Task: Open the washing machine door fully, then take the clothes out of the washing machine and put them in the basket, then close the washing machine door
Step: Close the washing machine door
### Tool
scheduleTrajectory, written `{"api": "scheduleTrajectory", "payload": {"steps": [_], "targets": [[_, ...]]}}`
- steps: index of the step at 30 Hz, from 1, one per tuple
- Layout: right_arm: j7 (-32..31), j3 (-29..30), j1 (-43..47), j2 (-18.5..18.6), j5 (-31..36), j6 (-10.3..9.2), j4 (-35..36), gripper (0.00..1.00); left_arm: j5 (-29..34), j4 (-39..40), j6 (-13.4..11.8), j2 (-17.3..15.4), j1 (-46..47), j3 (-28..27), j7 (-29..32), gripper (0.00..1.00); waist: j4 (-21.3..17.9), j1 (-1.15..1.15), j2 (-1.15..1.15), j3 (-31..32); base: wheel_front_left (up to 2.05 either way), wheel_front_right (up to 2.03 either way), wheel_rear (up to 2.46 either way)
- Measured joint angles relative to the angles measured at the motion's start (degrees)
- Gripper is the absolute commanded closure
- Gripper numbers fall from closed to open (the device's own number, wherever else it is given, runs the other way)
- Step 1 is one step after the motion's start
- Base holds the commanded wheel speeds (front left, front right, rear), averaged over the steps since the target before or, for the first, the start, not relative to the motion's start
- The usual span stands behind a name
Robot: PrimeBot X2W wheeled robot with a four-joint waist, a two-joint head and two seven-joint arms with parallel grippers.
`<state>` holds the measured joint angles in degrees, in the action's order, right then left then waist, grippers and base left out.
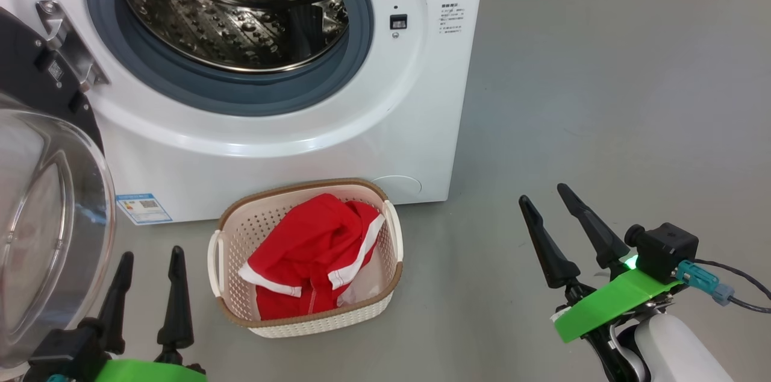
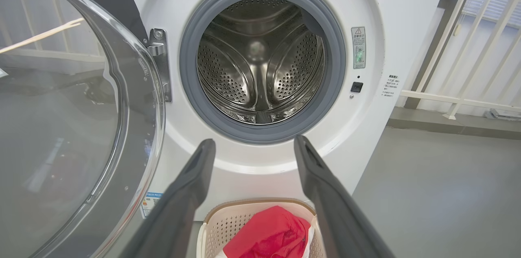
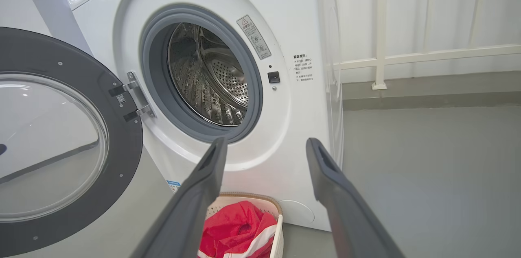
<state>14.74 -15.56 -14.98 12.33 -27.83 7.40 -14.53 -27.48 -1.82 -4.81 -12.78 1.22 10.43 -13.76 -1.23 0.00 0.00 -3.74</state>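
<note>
- Left gripper [image 1: 152, 252] sits closest in the head view, at the bottom left. Its two fingers are spread wide with nothing between them. It is just beside the clear glass of the washing machine door [image 1: 36, 237], which hangs wide open. If the arm turns fast, I think it may bump the glass or slide off it, because the glass is round and smooth.
- Right gripper [image 1: 543, 192] is at the lower right, spread wide too and holding nothing. It is well apart from the basket [image 1: 301, 184].
- The basket stands on the floor [image 1: 602, 99], right up against the bottom front of the washing machine [image 1: 289, 147]. The red clothes [image 1: 307, 249] lie inside it. The drum [image 1: 241, 20] looks bare, so shutting the door seems to be the job left.
- Left wrist view: the wide left gripper [image 2: 254, 140] points at the drum [image 2: 260, 58], with the washing machine door [image 2: 61, 107] on the left. The clothes [image 2: 268, 233] heap up in the basket [image 2: 252, 201]. The door may brush that heap when it swings. I cannot tell how much room there is.
- Right wrist view: the right gripper [image 3: 266, 140] is wide and bare. The washing machine door [image 3: 122, 148] stands far out from its hinge [image 3: 136, 95], so a soft push may leave it not clicked shut.
</note>
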Motion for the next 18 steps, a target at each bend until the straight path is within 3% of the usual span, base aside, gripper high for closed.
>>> {"api": "scheduleTrajectory", "payload": {"steps": [18], "targets": [[0.0,0.1,0.0,0.0,0.0,0.00,0.0,0.00,-0.3,-0.7,-0.1,-0.2,0.0,0.8,0.0,0.00,0.7,0.00,0.00,-0.4,0.00,0.00,0.00]]}}
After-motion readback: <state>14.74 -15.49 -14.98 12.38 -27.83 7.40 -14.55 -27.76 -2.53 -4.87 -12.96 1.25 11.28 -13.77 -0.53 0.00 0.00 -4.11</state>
